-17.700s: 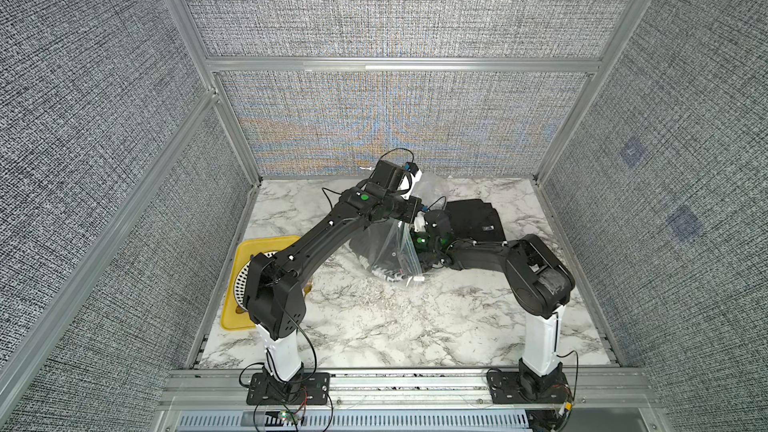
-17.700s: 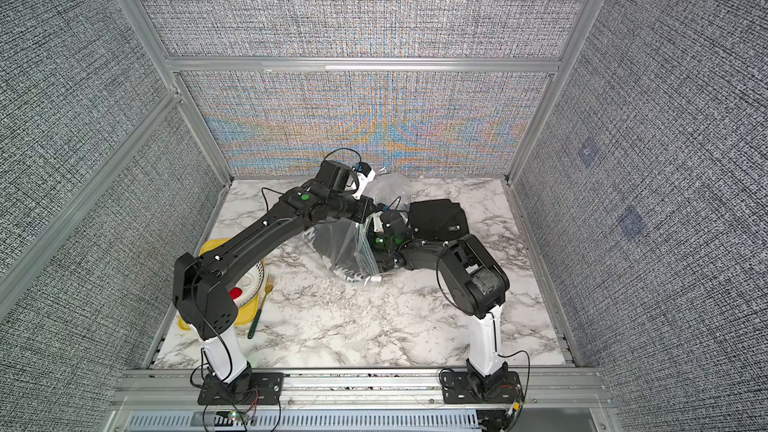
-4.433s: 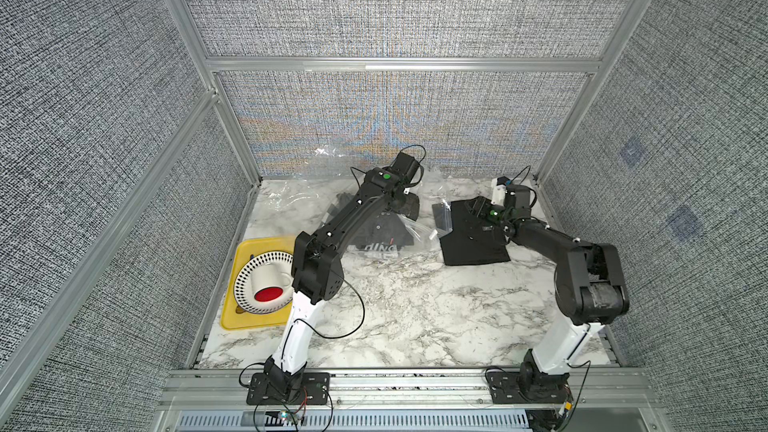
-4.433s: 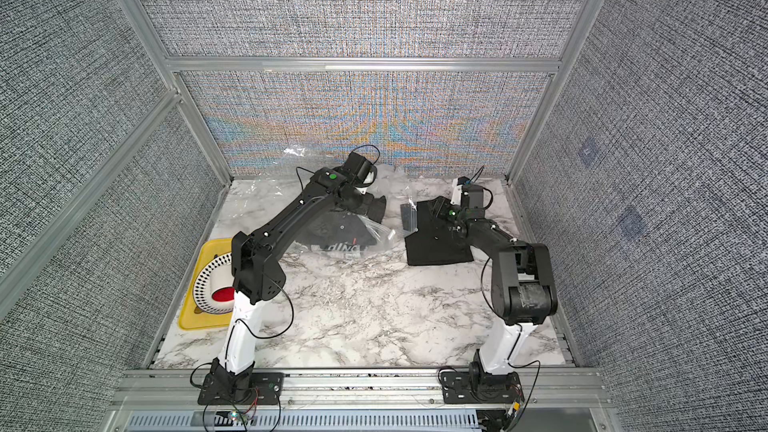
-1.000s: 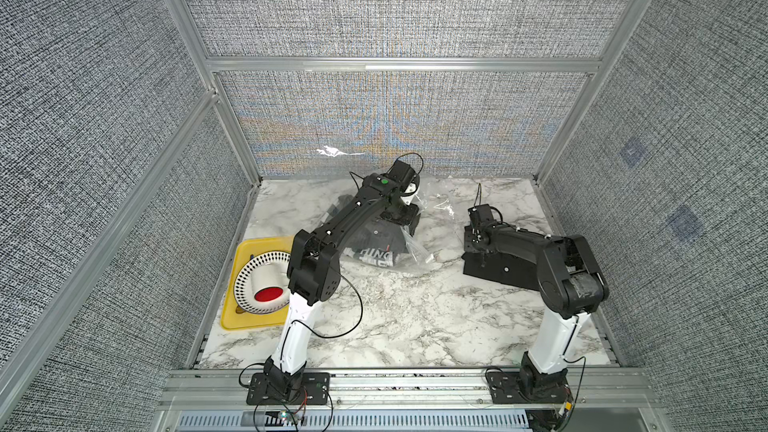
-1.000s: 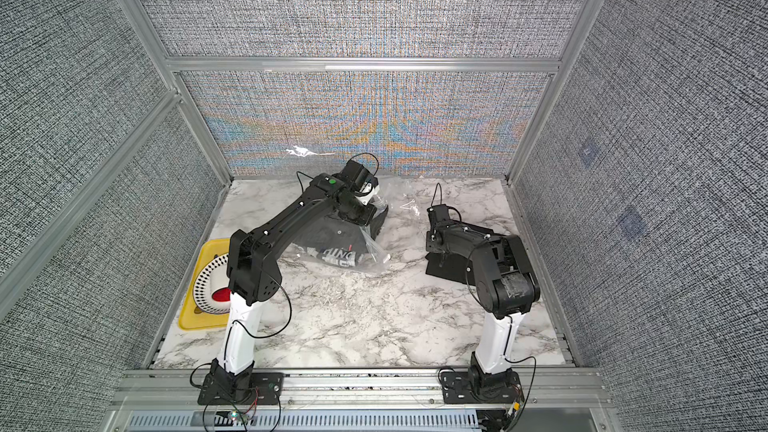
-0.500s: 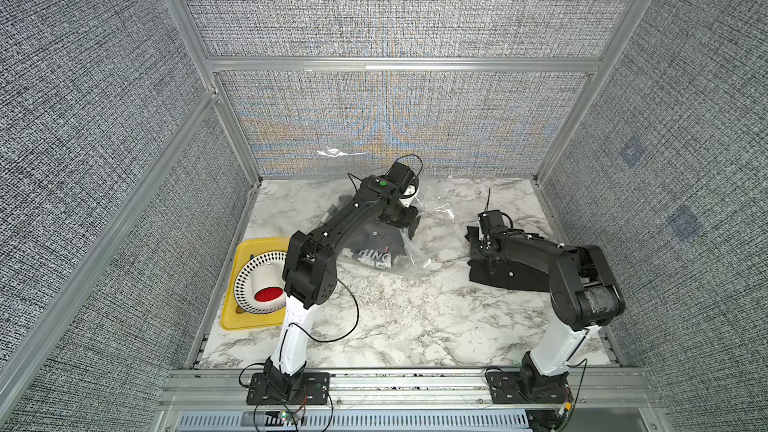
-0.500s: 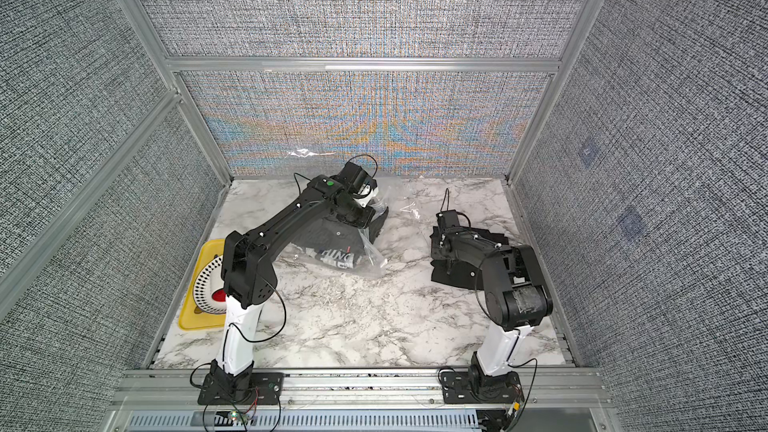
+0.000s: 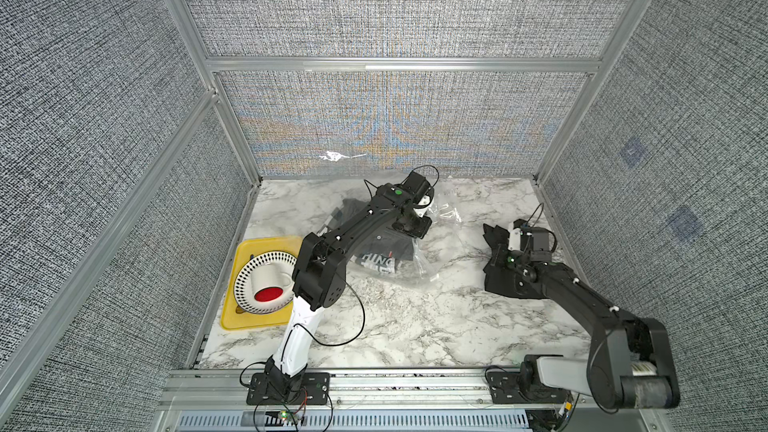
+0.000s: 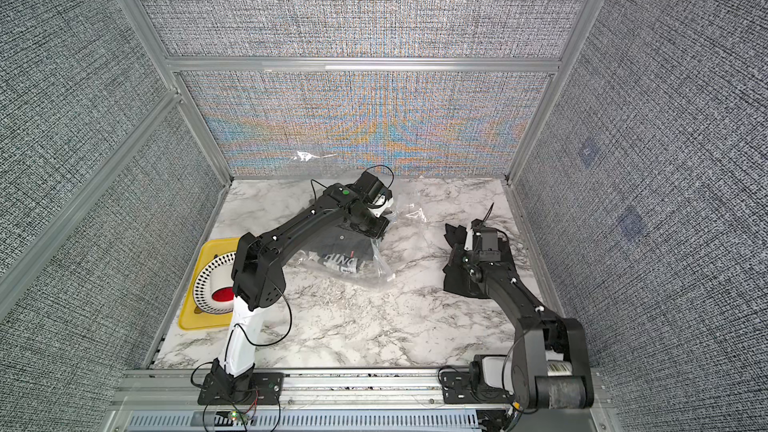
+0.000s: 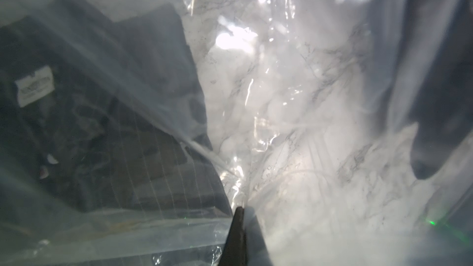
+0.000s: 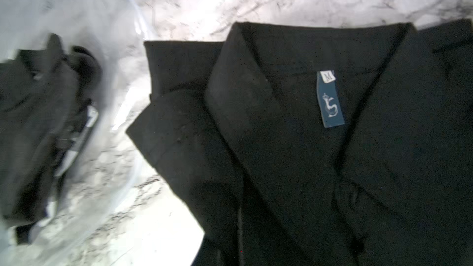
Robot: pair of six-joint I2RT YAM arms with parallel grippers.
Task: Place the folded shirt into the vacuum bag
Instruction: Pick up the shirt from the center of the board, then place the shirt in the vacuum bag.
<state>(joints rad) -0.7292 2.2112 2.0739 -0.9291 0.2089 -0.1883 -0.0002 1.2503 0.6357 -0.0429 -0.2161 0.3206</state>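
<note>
Reaching toward centre-back, L gripper [image 9: 413, 228] pinches bag [image 9: 442, 218] film, jaws clenched. R arm [image 9: 582, 297] lies low at right; R gripper [image 9: 500, 243] nips shirt [image 9: 509, 284] edge, well apart from bag. Shirt tag [image 12: 329, 98] reads "M"; garment [image 9: 380, 261] in bag shows "HING".

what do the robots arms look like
Both are black, boxy-jointed arms on black base plates. The left arm has a white lower link, a green light and loose black cables. The right arm has a grey lower link and a barcode sticker.

Black folded shirt [image 9: 498, 284], crinkled clear vacuum bag [image 9: 428, 261]
</note>
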